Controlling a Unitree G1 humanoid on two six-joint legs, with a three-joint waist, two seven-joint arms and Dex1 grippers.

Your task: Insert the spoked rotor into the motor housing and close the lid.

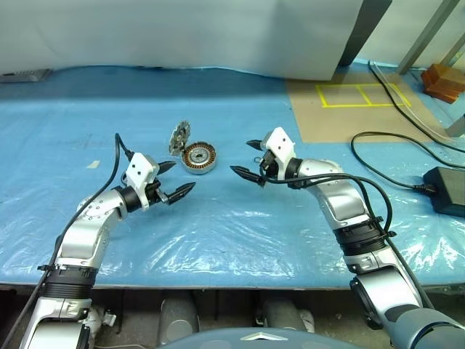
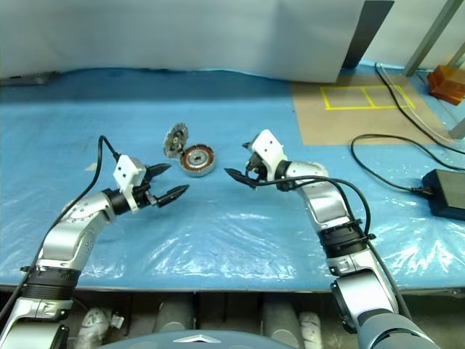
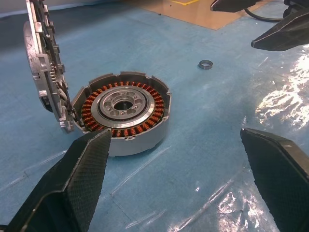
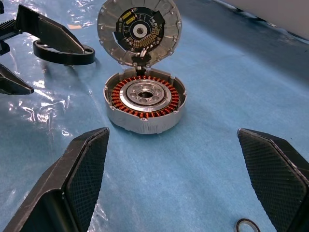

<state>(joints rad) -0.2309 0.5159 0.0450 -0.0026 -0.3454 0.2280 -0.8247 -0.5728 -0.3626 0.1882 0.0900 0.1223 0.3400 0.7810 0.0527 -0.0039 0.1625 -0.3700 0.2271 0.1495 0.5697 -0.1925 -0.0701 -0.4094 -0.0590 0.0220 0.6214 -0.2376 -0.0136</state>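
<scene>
Both pairs of black fingers stand spread wide and empty: the left gripper (image 1: 176, 182) hovers at about seven o'clock of the low round silver-rimmed motor housing (image 1: 199, 158), the right gripper (image 1: 249, 159) at about three o'clock, neither touching it. The housing sits on the blue plastic-covered bench (image 1: 240, 218), its copper windings ringing a metal hub, with its round hinged silver lid (image 4: 139, 31) standing upright at the far-left edge. It looks rigid, dense and smooth-walled; I judge the rim safest to pinch, sparing the delicate windings. A small dark metal ring (image 3: 206, 64) lies near.
</scene>
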